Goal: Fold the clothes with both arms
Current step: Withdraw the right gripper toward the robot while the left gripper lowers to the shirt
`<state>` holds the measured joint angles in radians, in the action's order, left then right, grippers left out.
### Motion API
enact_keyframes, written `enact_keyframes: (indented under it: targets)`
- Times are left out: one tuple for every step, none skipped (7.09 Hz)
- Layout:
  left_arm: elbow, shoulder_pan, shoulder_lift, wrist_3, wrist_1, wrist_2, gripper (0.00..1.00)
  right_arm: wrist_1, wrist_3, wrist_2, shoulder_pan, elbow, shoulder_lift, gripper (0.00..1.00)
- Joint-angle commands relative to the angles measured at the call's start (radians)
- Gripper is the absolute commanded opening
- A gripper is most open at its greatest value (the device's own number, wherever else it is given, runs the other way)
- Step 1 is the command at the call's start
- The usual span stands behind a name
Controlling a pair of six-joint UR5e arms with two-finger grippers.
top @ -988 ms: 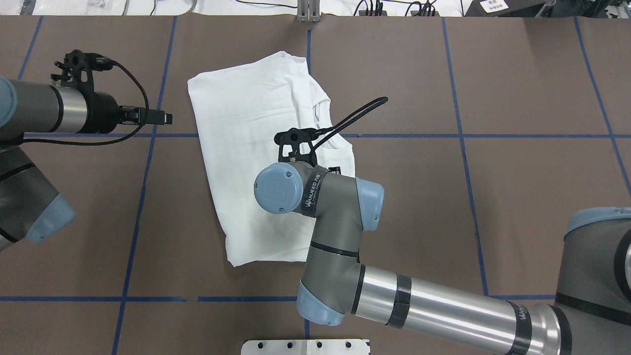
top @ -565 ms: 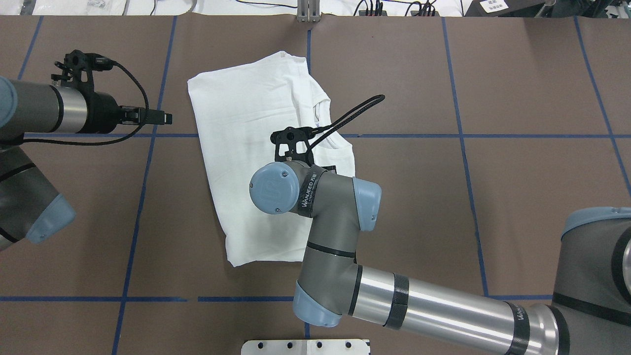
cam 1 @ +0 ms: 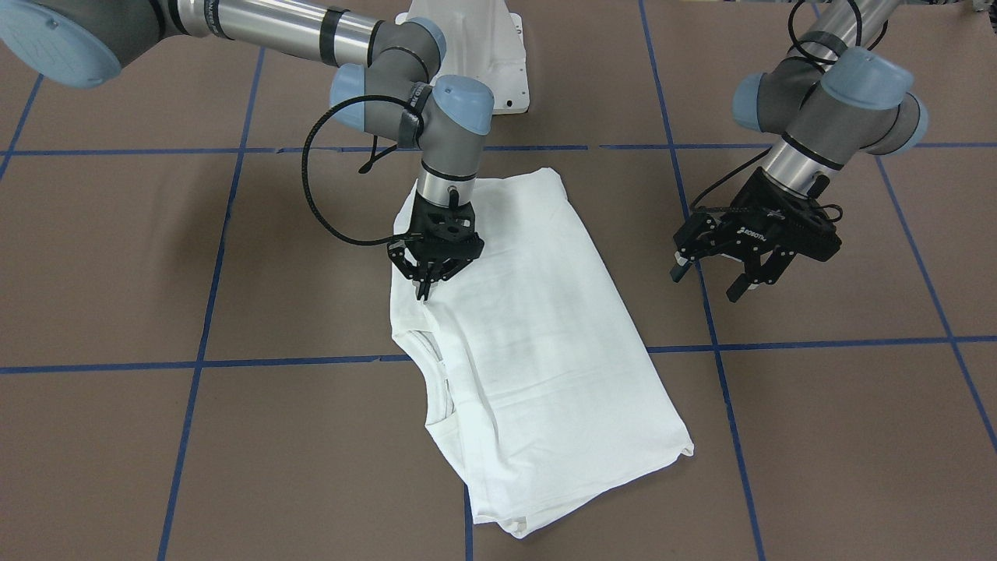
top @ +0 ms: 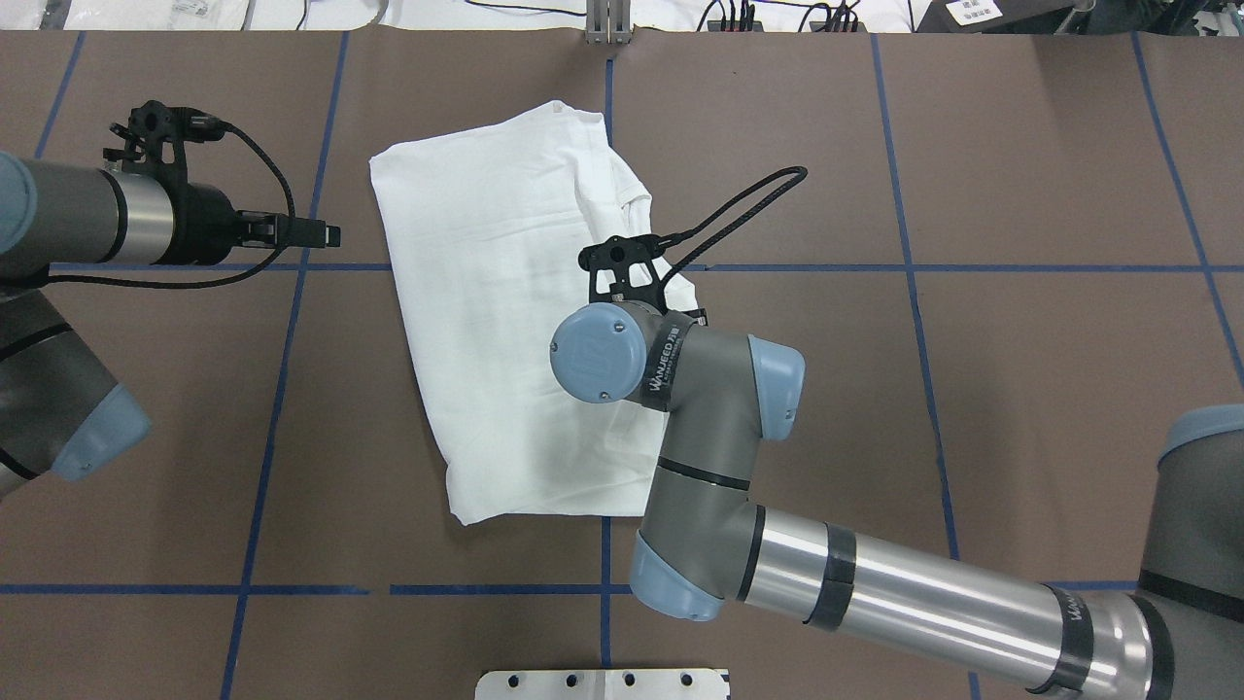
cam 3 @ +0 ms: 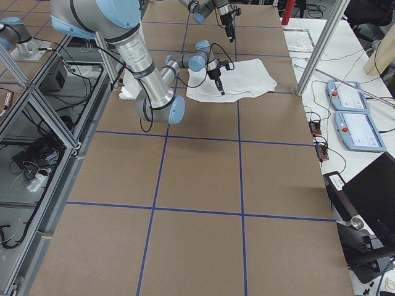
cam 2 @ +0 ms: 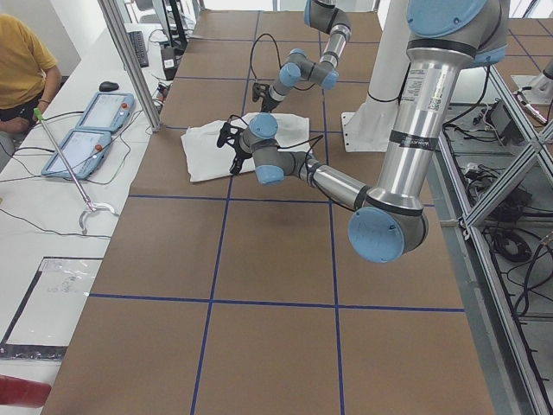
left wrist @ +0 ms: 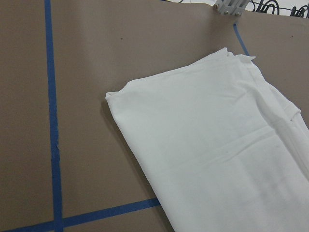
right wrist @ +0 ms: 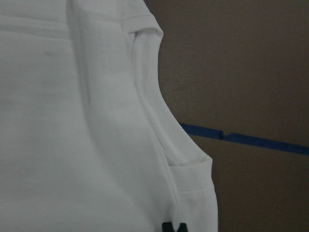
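The white shirt (cam 1: 530, 335) lies folded and flat on the brown table, its neckline (cam 1: 436, 374) at one side edge; no printed text shows. It also shows in the overhead view (top: 486, 292) and both wrist views (left wrist: 217, 135) (right wrist: 72, 121). My right gripper (cam 1: 425, 292) points down at a tilt, shut, with its tips touching the shirt's edge near the neckline; its tips show in the right wrist view (right wrist: 174, 226). I cannot tell whether fabric is pinched. My left gripper (cam 1: 713, 280) is open and empty, above bare table beside the shirt's opposite edge.
Blue tape lines (top: 282, 389) cross the brown table. The white pedestal base (cam 1: 483, 47) stands at the robot's side. A metal post (top: 607, 29) and cables sit at the far edge. A person (cam 2: 22, 69) and two pendants (cam 2: 86, 130) are beyond it.
My right arm has moved to the right in the overhead view, toward the shirt's neckline edge. The left arm and the shirt have not visibly moved.
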<state>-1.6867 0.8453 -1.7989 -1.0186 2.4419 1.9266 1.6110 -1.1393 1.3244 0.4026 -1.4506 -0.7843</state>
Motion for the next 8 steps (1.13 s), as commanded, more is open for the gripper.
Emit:
enact_keyframes:
  targets:
    - [-0.001,0.000,0.001,0.000,0.000,0.000,1.00,-0.050,0.001,-0.074,-0.030,-0.057,-0.091,1.00]
    - [-0.001,-0.002,0.001,0.000,-0.001,0.000,1.00,-0.131,0.004,-0.086,-0.034,-0.062,-0.111,1.00]
    - [-0.001,-0.003,0.001,0.000,0.000,0.000,1.00,-0.154,0.006,-0.082,-0.036,-0.063,-0.107,1.00]
    - [0.001,-0.003,0.001,0.000,-0.001,0.000,1.00,-0.148,0.001,-0.082,-0.038,-0.070,-0.101,1.00]
    - [0.001,-0.003,0.001,0.000,0.000,0.000,1.00,-0.142,-0.002,-0.083,-0.050,-0.077,-0.102,1.00]
    - [0.001,-0.003,0.001,0.000,-0.001,0.000,1.00,-0.137,-0.002,-0.086,-0.063,-0.108,-0.119,1.00]
    - [0.001,-0.003,0.001,0.002,0.000,0.000,1.00,-0.116,-0.002,-0.088,-0.073,-0.128,-0.142,1.00]
    - [0.001,-0.003,0.000,0.002,0.000,0.000,1.00,-0.071,0.000,-0.087,-0.073,-0.176,-0.176,1.00]
